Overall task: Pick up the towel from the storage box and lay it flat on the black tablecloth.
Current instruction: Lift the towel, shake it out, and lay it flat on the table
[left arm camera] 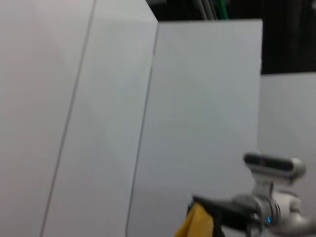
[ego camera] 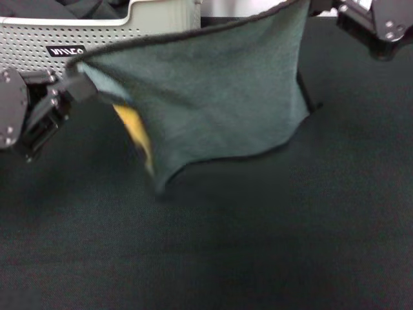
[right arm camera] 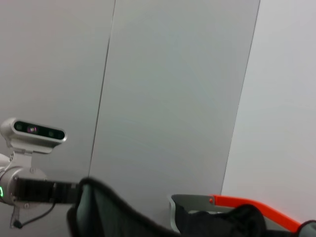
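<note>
While one towel (ego camera: 213, 97) hangs spread in the air above the black tablecloth (ego camera: 271, 245), two grippers carry it between them. The left gripper (ego camera: 76, 84) is closed on the towel's left corner, near the front wall of the storage box (ego camera: 39, 42). The right gripper (ego camera: 322, 6) is at the far right, where the towel's other top corner rises out of view; its fingers are cut off by the picture's top edge, but they pinch the cloth. The towel's grey-green face is turned toward the head camera, its black edging runs along the top and bottom, and one strip of yellow reverse shows below the left corner. Its lowest point droops toward the tablecloth; whether it touches the fabric is hard to judge.

One storage box is visible, at the far left, cut off by the frame, with its small black label (ego camera: 64, 50) partly readable. Some dark fabric (ego camera: 71, 8) lies inside it.

From the left wrist, only a yellow scrap of the towel (left arm camera: 197, 222) shows against white panels (left arm camera: 197, 98), with the other arm beyond. From the right wrist, the towel's dark top edge (right arm camera: 106, 210) shows.
</note>
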You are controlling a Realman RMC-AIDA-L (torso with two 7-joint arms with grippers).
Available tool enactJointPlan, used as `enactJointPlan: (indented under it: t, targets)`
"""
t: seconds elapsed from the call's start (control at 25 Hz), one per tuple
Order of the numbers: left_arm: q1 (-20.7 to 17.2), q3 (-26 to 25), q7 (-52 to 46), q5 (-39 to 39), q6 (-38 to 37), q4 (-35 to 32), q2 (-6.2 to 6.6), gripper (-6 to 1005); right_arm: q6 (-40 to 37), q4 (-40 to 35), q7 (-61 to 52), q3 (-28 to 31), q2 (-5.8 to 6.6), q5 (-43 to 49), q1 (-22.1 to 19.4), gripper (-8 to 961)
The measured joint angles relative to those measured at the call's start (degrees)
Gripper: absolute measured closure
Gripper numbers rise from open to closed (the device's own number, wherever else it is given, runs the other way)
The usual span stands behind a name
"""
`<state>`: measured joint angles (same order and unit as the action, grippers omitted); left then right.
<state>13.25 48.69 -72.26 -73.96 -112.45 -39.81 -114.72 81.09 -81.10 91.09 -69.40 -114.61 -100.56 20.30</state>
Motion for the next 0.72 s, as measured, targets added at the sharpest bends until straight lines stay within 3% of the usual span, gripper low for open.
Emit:
enactJointPlan:
  t: [0.36,0.72]
  targets:
    - [0.3,0.0,-2.2,-6.8,-3.5,-6.0,-0.14,985,5.4,-7.9,-8.6,1.8,-0.03,1.8,-0.7,936]
    - [-2.1,1.6,-3.6,-7.2,-4.0,-11.7,0.27,985,7.5,-15.8,-12.2,1.7,0.04,2.0,-6.4,935]
